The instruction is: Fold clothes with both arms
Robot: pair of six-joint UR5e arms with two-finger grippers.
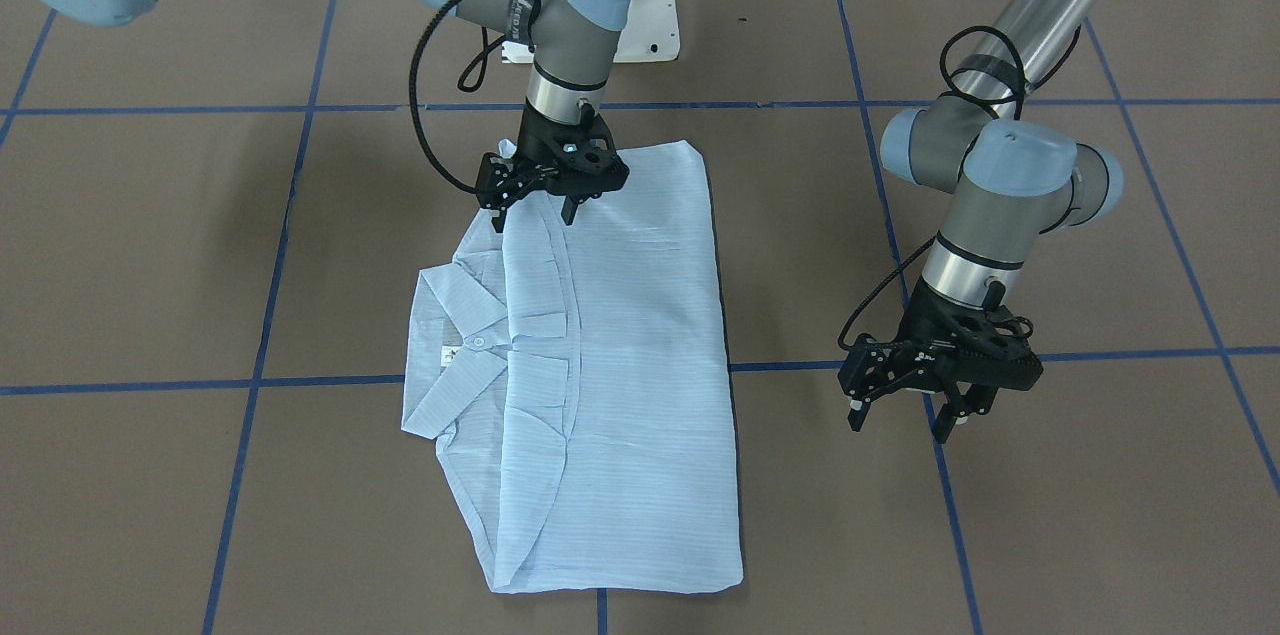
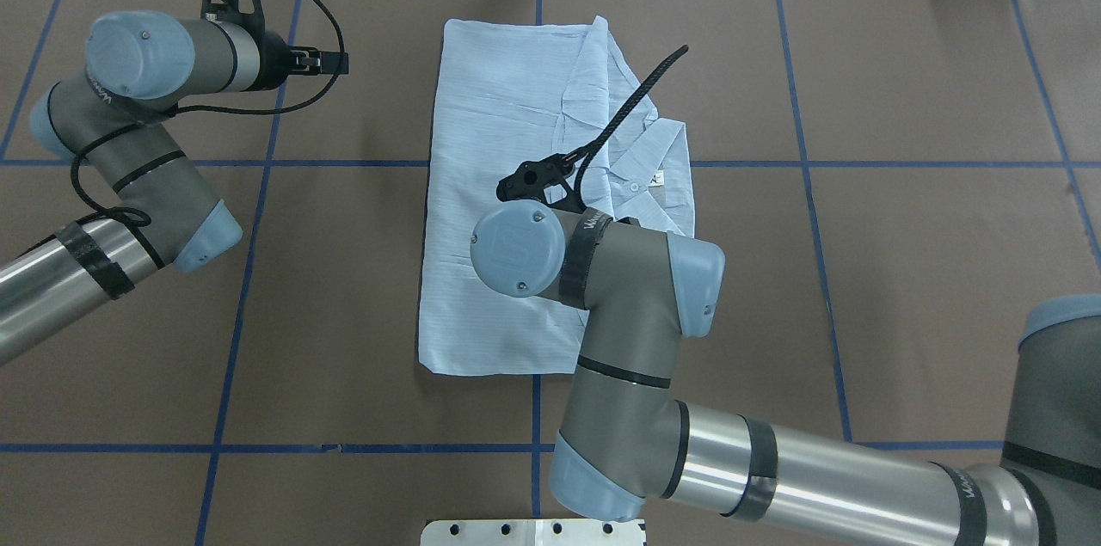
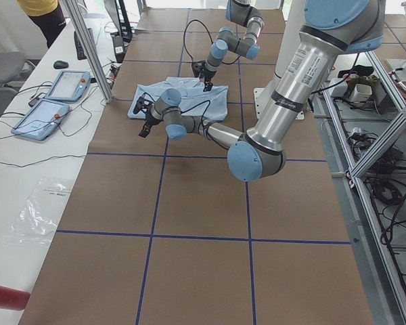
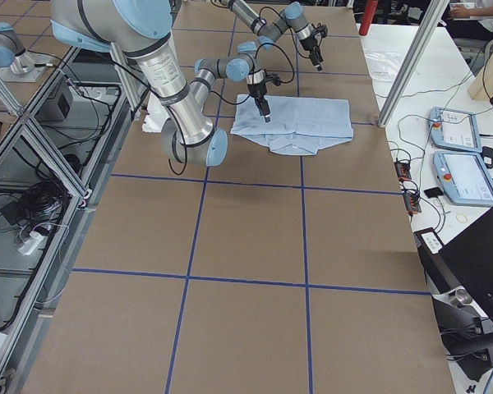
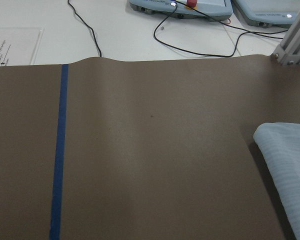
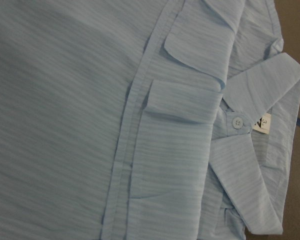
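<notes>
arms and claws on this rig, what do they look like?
Left arm and right arm: silver-grey tubes, light blue joint caps, black bands, looped black cables. Left claw and right claw: black, two-fingered, skeletal linkages.

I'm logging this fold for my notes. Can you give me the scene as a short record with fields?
shirt: folded into a rough rectangle, lying flat
collar: showing at one long side
right gripper: open, over the shirt
left gripper: open, over bare table beside the shirt, not touching it
table: brown with blue tape lines
</notes>
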